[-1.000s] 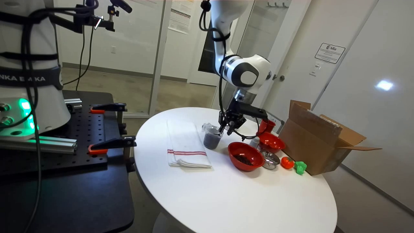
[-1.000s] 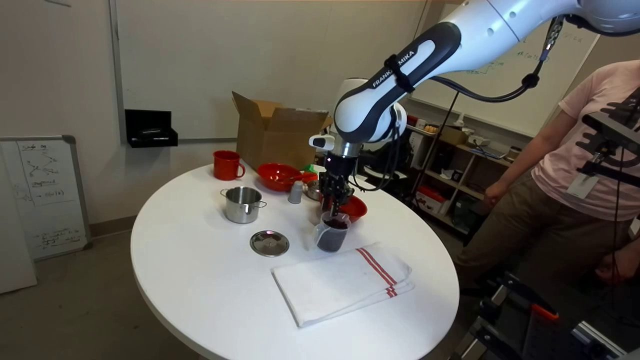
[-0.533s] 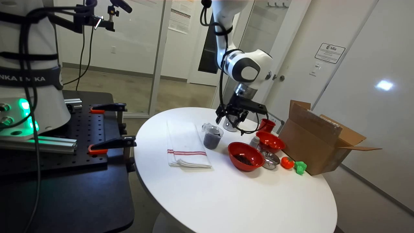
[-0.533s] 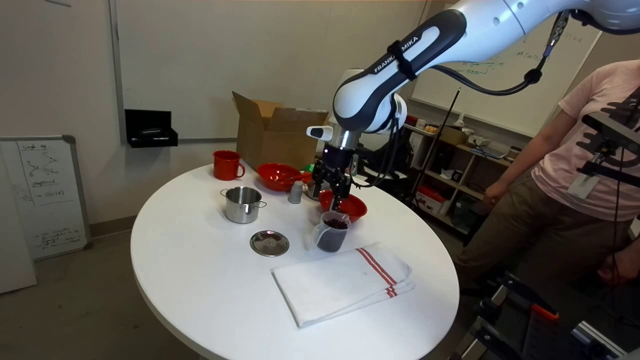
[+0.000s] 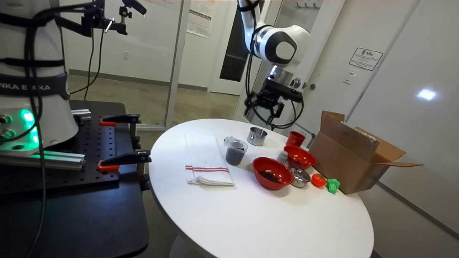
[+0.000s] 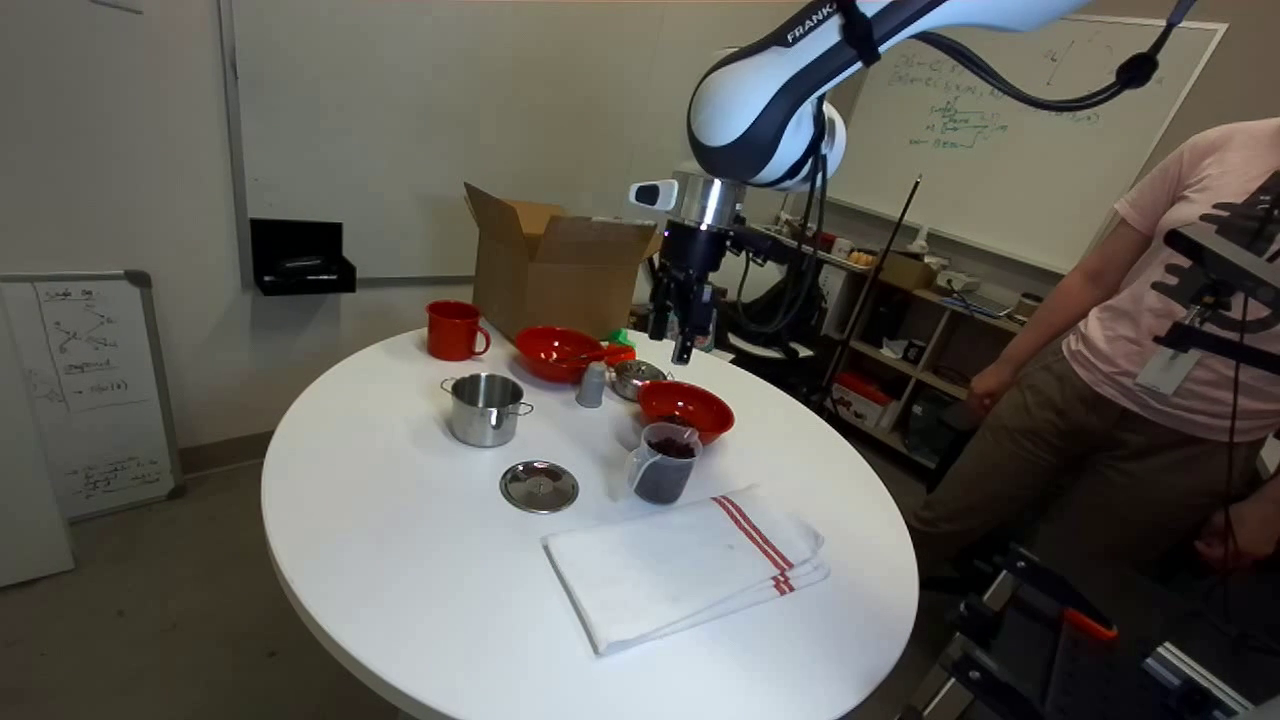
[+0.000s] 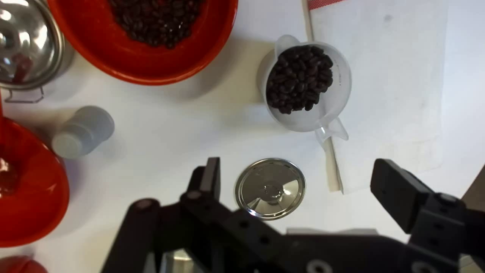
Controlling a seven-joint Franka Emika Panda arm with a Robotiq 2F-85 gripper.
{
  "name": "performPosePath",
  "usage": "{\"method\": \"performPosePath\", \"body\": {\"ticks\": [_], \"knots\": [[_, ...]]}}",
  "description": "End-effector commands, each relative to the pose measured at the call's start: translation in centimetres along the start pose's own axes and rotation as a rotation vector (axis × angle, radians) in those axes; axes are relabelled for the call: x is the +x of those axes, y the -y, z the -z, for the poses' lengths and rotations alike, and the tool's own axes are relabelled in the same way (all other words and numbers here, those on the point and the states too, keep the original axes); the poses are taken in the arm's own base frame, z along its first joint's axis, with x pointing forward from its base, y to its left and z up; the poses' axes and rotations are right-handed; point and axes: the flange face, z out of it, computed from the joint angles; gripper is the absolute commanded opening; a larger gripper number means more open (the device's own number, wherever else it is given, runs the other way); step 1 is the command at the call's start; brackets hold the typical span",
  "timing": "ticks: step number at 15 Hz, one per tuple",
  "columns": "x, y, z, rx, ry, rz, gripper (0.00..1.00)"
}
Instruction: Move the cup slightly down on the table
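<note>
Cup [image 6: 665,475] of translucent, grey-looking plastic, handled and part-filled with dark beans [image 7: 299,76], is seen upright on the round white tabletop [image 6: 400,570], well in from its edges. It is set just beside a folded white cloth with red stripes [image 6: 680,575] and near a round red bowl [image 7: 151,64]; whether cloth and cup touch cannot be told. The black claw [image 7: 297,170] is held above the tabletop, released, its fingers [image 7: 396,191] parted wide. A round shiny metal lid [image 7: 270,189] is laid flat nearby, while a red mug [image 6: 453,332] and a brown cardboard box [image 6: 565,285] are placed by the far edge in an exterior view.
</note>
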Motion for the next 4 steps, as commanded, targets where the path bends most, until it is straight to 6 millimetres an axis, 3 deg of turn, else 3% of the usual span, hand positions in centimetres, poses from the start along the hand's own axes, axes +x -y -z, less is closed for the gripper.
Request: {"method": "performPosePath", "body": {"ticks": [1, 2, 4], "knots": [[-0.7, 1.5, 1.8, 0.014, 0.049, -0.163, 1.00], [-0.2, 0.5, 0.9, 0.009, 0.024, -0.092, 1.00], [-0.4, 0.8, 1.4, 0.011, 0.029, -0.134, 1.00]]}}
